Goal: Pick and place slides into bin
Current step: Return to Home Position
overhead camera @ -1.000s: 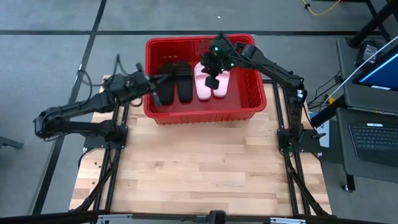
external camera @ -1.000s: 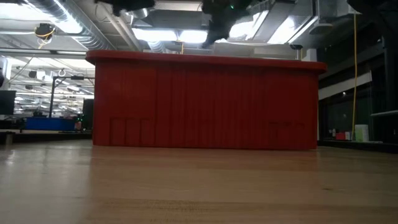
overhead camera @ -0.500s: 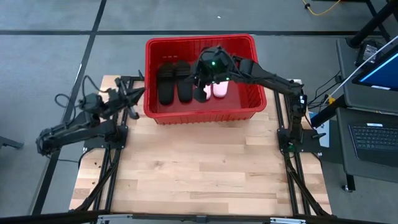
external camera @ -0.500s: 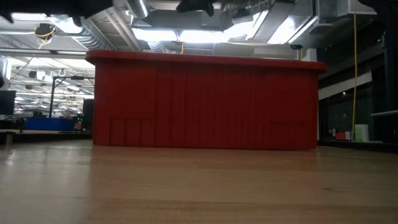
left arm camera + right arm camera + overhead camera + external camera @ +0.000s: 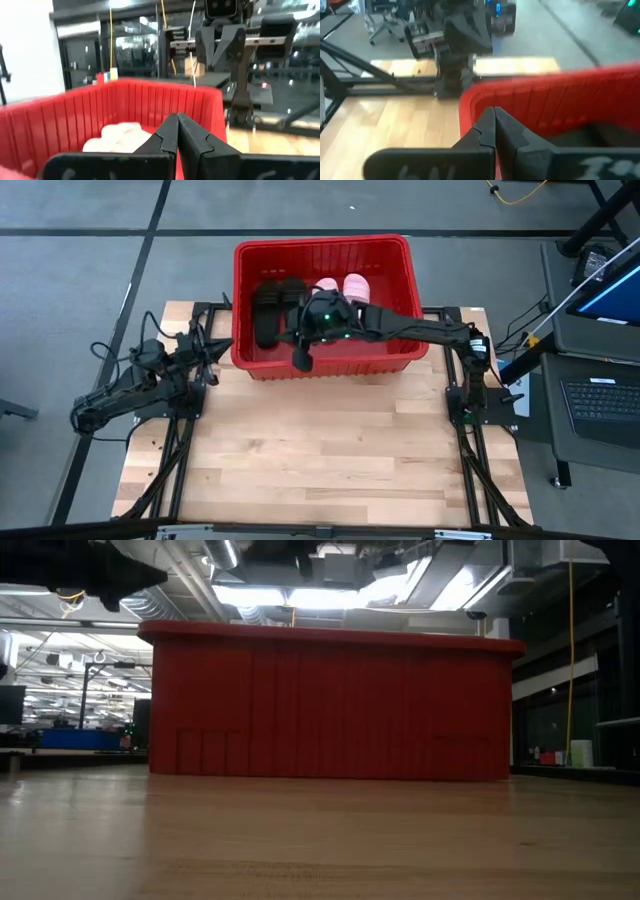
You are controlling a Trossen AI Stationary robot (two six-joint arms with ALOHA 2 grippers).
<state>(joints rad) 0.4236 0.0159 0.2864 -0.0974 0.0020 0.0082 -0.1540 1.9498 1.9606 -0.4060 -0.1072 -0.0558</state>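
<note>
The right claw (image 5: 300, 360), shut and empty, has pulled back from over the slides (image 5: 268, 315) to the bin's (image 5: 320, 243) near wall, the left claw (image 5: 208, 350), shut too, has retreated beside it over the counter (image 5: 330, 440), and the black and pink slides lie inside, so only homing remains.

I see the bin (image 5: 380, 365) as red plastic, ribbed, with a slight shine. The table (image 5: 330, 450) is pale wood in strips, smooth with a low sheen. The black slides (image 5: 268, 315) look matt, and the pink slides (image 5: 356, 285) look soft and matt. The left gripper (image 5: 177, 120) is dark matt plastic.
</note>
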